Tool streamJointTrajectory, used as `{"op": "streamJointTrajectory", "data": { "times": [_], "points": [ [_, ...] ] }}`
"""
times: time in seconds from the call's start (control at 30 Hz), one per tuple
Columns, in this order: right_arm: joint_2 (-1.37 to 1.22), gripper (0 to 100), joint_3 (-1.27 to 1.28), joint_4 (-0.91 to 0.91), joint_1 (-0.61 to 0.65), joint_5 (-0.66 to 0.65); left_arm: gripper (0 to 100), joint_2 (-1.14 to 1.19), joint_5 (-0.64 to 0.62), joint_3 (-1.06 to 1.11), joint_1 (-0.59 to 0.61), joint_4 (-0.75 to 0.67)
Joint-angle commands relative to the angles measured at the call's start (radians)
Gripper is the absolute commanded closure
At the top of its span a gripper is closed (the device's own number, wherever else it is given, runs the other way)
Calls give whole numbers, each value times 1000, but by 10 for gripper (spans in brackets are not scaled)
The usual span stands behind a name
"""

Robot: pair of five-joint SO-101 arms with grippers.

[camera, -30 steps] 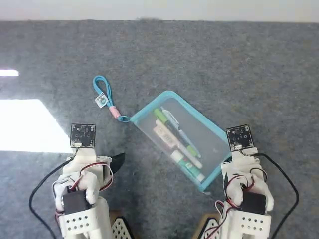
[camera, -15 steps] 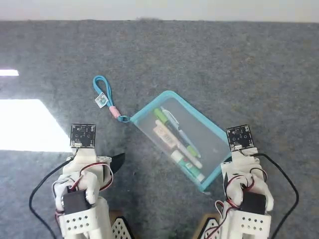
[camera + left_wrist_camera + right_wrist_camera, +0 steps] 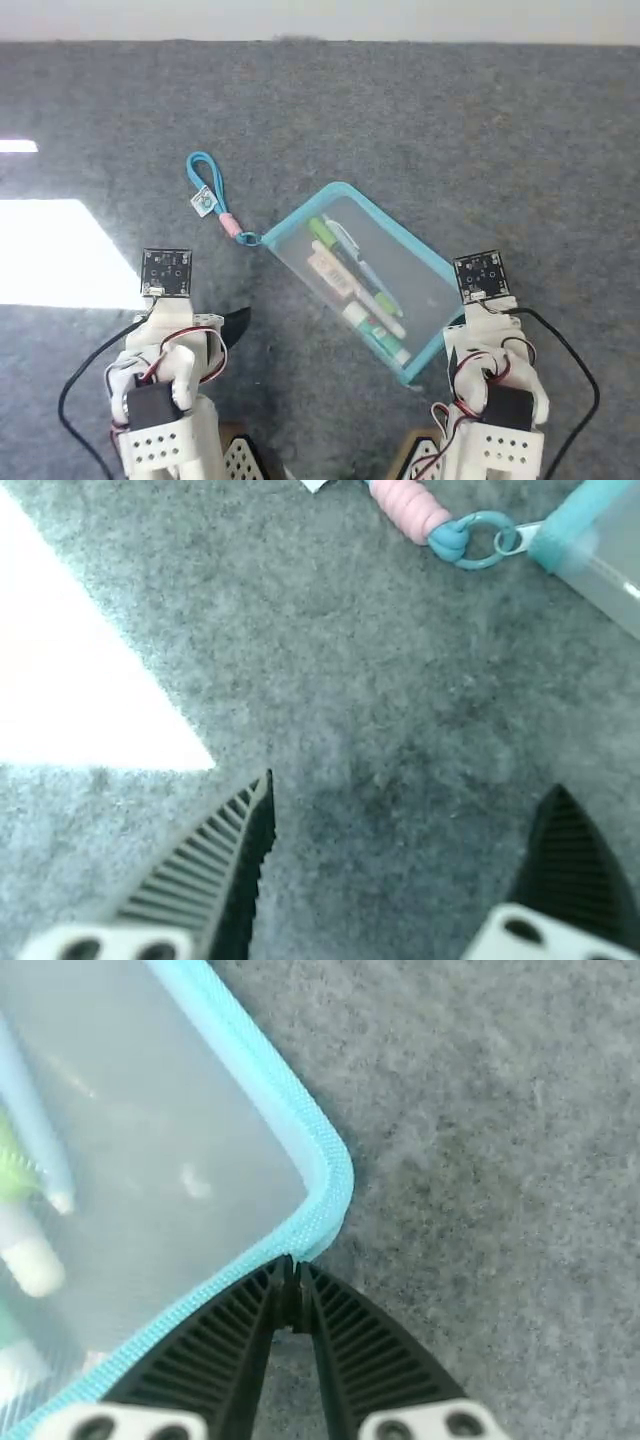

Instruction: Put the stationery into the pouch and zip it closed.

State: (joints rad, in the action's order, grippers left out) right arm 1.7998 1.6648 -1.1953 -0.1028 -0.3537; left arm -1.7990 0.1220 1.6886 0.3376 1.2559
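A clear pouch [image 3: 400, 265] with light-blue trim lies slantwise in the middle of the grey mat, and several pens and markers [image 3: 355, 285] show through it. Its blue wrist strap [image 3: 205, 180] with a pink bead trails off toward the far left. In the right wrist view my right gripper [image 3: 293, 1265] is shut, its tips right at the trim of the pouch's rounded corner [image 3: 325, 1175]. My left gripper [image 3: 410, 785] stands open over bare mat, short of the zipper ring [image 3: 470, 535] and pink bead [image 3: 405, 498]. In the high view its dark finger [image 3: 238, 322] sits left of the pouch.
A bright patch of light [image 3: 50, 250] falls on the mat at the left. The grey mat [image 3: 450, 130] stretches open beyond the pouch to the far edge. Both arm bases stand at the near edge.
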Motion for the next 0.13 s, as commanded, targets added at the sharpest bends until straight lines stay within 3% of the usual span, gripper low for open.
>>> {"op": "streamJointTrajectory", "data": {
  "times": [0.0,0.1],
  "points": [
    [13,990,18,18,-5,-15,617,-21,-9,-7,6,6],
    [13,990,18,18,-5,-15,617,-21,-9,-7,6,6]
  ]
}}
